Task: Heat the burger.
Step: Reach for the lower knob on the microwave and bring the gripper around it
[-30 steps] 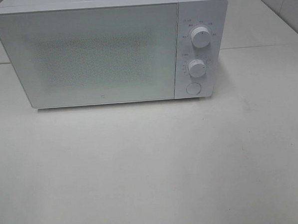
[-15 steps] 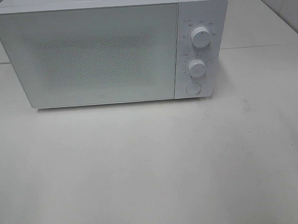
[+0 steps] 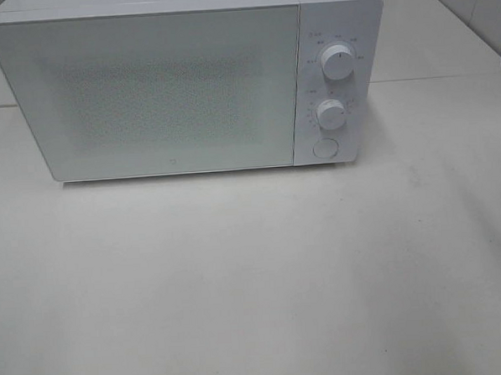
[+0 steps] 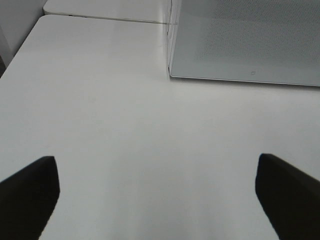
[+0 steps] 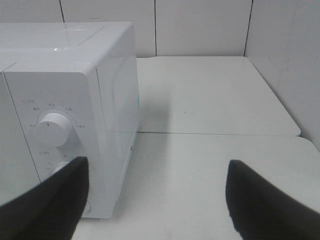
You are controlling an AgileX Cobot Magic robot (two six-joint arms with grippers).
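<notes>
Left gripper (image 4: pixel 156 165) and right gripper (image 5: pixel 157 165) hang wide open and empty near the table's (image 3: pixel 255 280) left and right edges. At the far edge the microwave (image 3: pixel 145 92) stands shut. The burger is unseen, perhaps inside. Probably best: meet the lower knob (image 3: pixel 331 114) squarely and pinch gently.

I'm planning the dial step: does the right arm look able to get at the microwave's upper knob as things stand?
Probably yes. The open right pincer hangs beside the microwave, whose upper knob shows unobstructed, and nothing visible stands between them.
</notes>
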